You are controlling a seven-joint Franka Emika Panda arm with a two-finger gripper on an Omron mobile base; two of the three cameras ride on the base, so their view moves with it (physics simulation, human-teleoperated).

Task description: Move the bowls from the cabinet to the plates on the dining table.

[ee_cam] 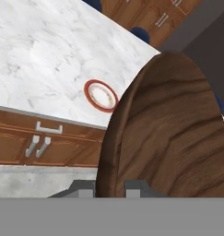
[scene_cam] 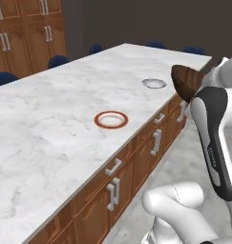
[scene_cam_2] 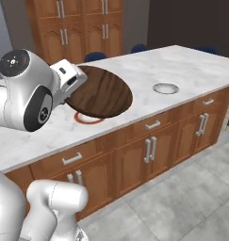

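Clamped on the rim of the wooden bowl [ee_cam: 168, 129], the gripper [ee_cam: 109, 186] had the red-rimmed plate [ee_cam: 101, 95] lying toward eleven o'clock, close by.

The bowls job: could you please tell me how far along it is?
Nothing is delivered yet: the red-rimmed plate and the grey plate on the dining table are bare. The end effector holds the wooden bowl near the table edge. The second bowl remains.

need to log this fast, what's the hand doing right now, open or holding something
hand: closed on the rim of the brown wooden bowl, carrying it in the air beside the dining table.
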